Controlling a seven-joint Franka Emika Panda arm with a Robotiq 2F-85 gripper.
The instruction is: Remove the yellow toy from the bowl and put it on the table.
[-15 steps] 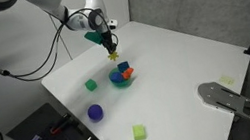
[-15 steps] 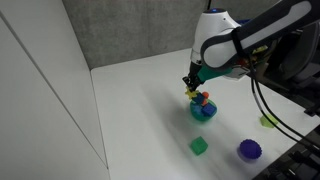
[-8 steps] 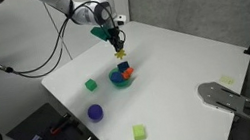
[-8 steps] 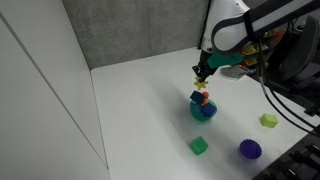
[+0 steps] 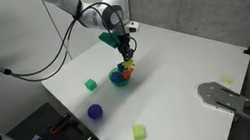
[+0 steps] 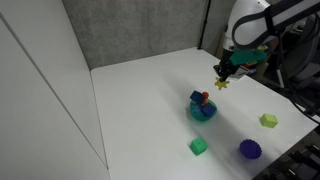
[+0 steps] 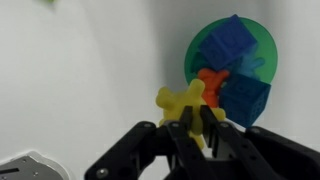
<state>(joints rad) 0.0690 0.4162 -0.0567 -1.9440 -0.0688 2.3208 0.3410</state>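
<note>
My gripper (image 7: 195, 122) is shut on the yellow toy (image 7: 180, 102), a lumpy yellow piece, and holds it in the air above the white table (image 5: 186, 70). In both exterior views the toy (image 5: 127, 67) (image 6: 221, 82) hangs under the gripper (image 5: 126, 48) (image 6: 223, 76), beside and above the teal bowl (image 5: 119, 80) (image 6: 203, 112). The bowl (image 7: 202, 45) holds blue blocks (image 7: 232, 45) and a red-orange piece (image 7: 212, 80).
A green cube (image 5: 91, 84) (image 6: 200, 146), a purple ball (image 5: 95, 112) (image 6: 249, 149) and a yellow-green cube (image 5: 139, 132) (image 6: 268, 120) lie on the table. A grey device (image 5: 226, 99) sits at one table corner. Cables hang from the arm.
The gripper has carried the yellow toy sideways from over the bowl to a spot beside it, still in the air. The bowl and other toys have not moved.
</note>
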